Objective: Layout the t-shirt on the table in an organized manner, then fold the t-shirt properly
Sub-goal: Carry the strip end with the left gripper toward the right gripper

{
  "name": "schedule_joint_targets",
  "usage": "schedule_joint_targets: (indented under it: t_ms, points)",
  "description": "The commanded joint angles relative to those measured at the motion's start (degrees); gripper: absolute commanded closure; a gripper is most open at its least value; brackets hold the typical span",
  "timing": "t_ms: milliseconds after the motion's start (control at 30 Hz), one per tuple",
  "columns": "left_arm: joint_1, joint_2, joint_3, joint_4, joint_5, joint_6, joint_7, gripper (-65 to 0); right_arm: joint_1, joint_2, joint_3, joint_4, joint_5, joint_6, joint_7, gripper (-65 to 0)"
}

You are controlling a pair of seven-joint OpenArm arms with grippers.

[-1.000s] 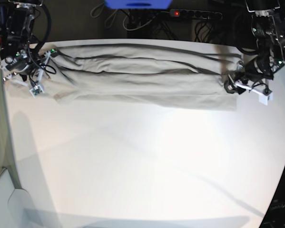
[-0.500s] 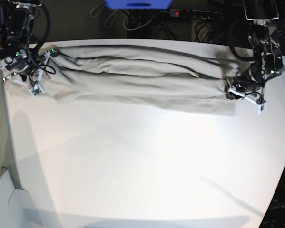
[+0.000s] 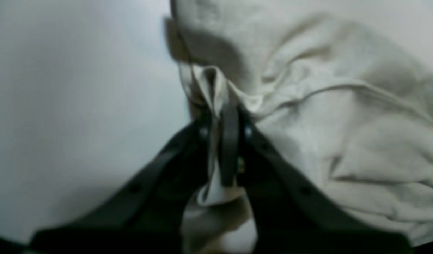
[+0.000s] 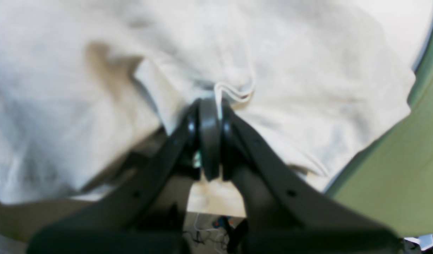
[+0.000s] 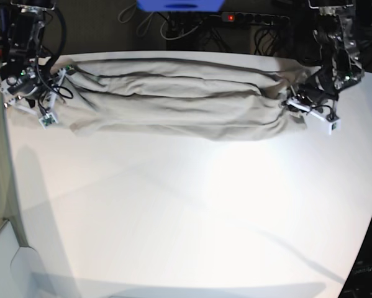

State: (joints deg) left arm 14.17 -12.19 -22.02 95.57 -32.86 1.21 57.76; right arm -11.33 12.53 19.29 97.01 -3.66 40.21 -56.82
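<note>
White surface [image 5: 186,211] fills most of the base view, bare and glossy toward the near edge; dark clutter, cables and a power strip [image 5: 254,18] with a red light are seen beyond its far edge. The t-shirt [image 5: 173,99] is stretched as a long, narrow band along the far part of the surface, folded lengthwise with several dark creases running end to end. At the base view's right end the left gripper [image 5: 291,104] is set against the bunched fabric; at the left end the right gripper [image 5: 60,73] is set at the other end of the cloth. How the jaws stand cannot be made out from the base view. In the left wrist view the left gripper [image 3: 223,116] is shown clamped on a pinched fold of the t-shirt [image 3: 325,106], cloth passing between the black fingers [image 3: 230,141], with plain surface [image 3: 79,106] to one side. In the right wrist view the right gripper [image 4: 209,109] is shown pressed together on a thin doubled edge of the t-shirt [image 4: 96,70]; a green area [image 4: 407,169] is visible past the cloth's edge, seen also at the base view's left edge.
</note>
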Motion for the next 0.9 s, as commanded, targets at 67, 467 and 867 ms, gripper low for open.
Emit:
schedule_joint_targets:
  t_ms: [67, 467, 867]
  points:
    - [-0.3, 1.6, -0.5, 8.2, -1.3, 2.5, 2.9, 0.0, 2.7, 0.9, -0.7, -2.6, 0.2, -0.2, 0.4, 0.0]
    - [-2.4, 13.2, 10.8, 16.8, 1.1, 5.6, 9.1, 0.0, 2.8, 1.8, -3.1, -4.1, 0.2, -0.2, 0.6, 0.0]
    - [-6.6, 19.0, 33.5, 7.3, 8.4, 14.2, 1.4, 0.0, 3.8, 2.0, -3.5, -4.7, 0.1, -0.2, 0.5, 0.0]
